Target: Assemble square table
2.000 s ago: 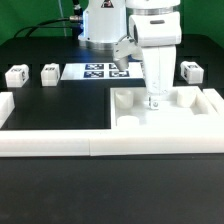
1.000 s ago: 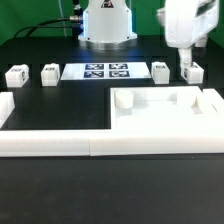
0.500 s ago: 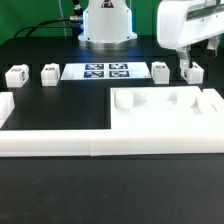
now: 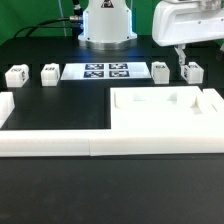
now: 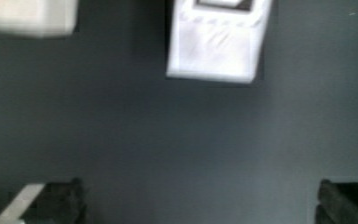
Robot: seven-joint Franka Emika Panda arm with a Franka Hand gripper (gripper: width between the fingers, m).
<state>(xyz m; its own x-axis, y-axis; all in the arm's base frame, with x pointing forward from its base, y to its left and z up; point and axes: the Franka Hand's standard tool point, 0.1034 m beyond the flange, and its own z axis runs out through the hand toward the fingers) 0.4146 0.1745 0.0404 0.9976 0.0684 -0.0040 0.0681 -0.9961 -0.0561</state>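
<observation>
White legs [image 4: 48, 73] outside slab [image 4: 165, 118]; jaws apparently open.

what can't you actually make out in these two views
- Exterior view: tags on the four legs are too small to read.
- Exterior view: the arm is cut off by the top and right edges.
- Wrist view: the white leg is blurred, markings unreadable; a white block is cut by the frame corner.
- Wrist view: of the end effector only the fingertips show.
</observation>
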